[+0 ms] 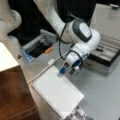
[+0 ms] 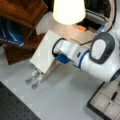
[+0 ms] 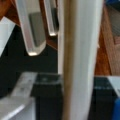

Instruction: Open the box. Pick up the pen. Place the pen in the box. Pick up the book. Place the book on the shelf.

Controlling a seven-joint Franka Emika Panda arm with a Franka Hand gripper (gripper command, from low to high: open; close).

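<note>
Altogether one shelf [image 1: 12,92], one box [image 1: 106,58], one book [image 1: 58,93] and one pen [image 2: 113,95] show, with one arm over the grey table [image 1: 100,95].

Largest is the shelf, dark brown wood with a pale cream top, at a front view's left edge and in a front view's top left [image 2: 22,15]. The box comes next: it stands open at a front view's right, its lid raised behind it, and its beige compartments show in a front view's bottom right [image 2: 106,103]. A slim dark pen lies in one of those compartments.

The book, white with a spiral edge, is lifted off the table and tilted, just beside the shelf in both front views [image 2: 43,53]. The claw [image 1: 68,70] is clamped on its upper edge; in the wrist view the book's edge [image 3: 80,60] runs upright between the fingers [image 3: 31,27].

A white cable [image 1: 42,71] runs under the book, and a cream lampshade [image 2: 68,11] blocks a front view's top.
</note>
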